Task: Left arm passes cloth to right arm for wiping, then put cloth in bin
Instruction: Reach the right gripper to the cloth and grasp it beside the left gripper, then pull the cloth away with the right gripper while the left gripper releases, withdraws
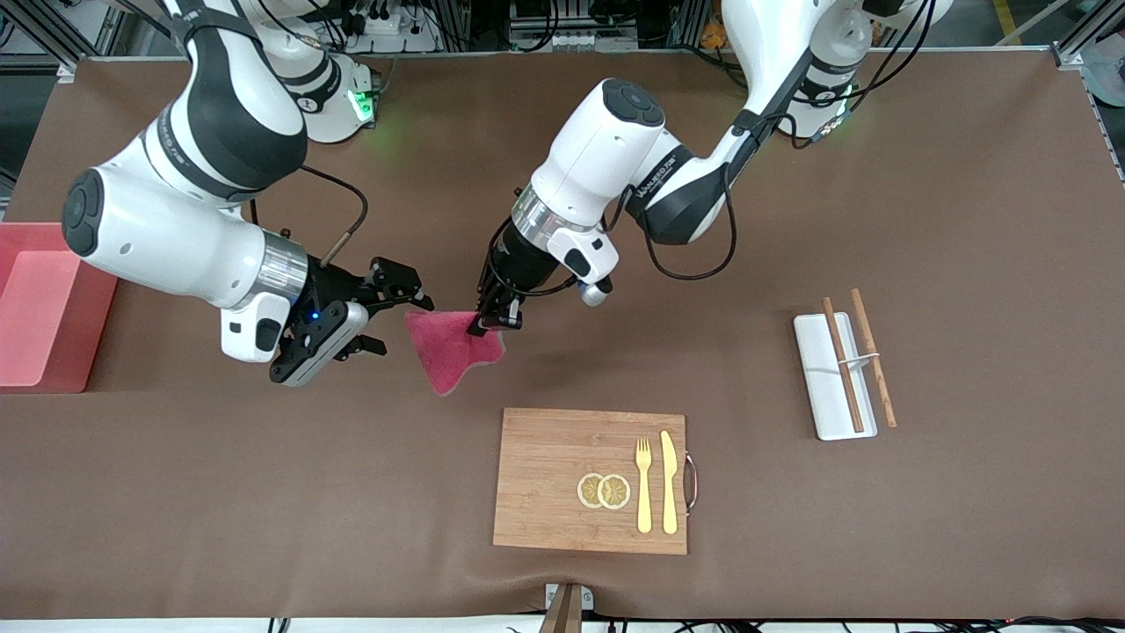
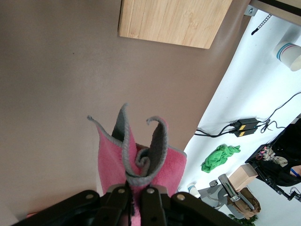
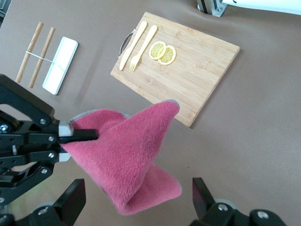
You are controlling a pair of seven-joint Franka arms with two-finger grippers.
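The left gripper (image 1: pixel 492 323) has its jaws pinched on one corner of the cloth (image 1: pixel 453 352), while the right gripper (image 1: pixel 387 321) has its jaws spread wide with the cloth's other edge at its mouth, not yet clamped. In the front view the cloth hangs in the air between the two grippers, over bare table (image 1: pixel 264 492) a little farther from the camera than the wooden board (image 1: pixel 562 466), which carries a fork (image 1: pixel 644 483), a knife (image 1: pixel 670 482) and two lemon slices (image 1: pixel 603 491). The bin (image 1: pixel 44 308) sits at the right arm's end of the table, well apart from the cloth, and a white tray (image 1: pixel 831 378) with chopsticks (image 1: pixel 870 356) lies toward the left arm's end. In the left wrist view the fingertips (image 2: pixel 138 190) are pressed together on a gathered fold of the cloth (image 2: pixel 141 155), grey edging curling up, the board's corner (image 2: pixel 174 21) above the table. In the right wrist view the right gripper's two fingers (image 3: pixel 70 202) stand wide apart on either side of the drooping cloth (image 3: pixel 127 160), and the left gripper (image 3: pixel 77 135) holds it by a corner. This looks like the handover itself, with wiping and the bin to come. The next move likely calls for the right gripper to close firmly on a good thickness of fabric before the left one lets go, or the cloth could drop to the table.
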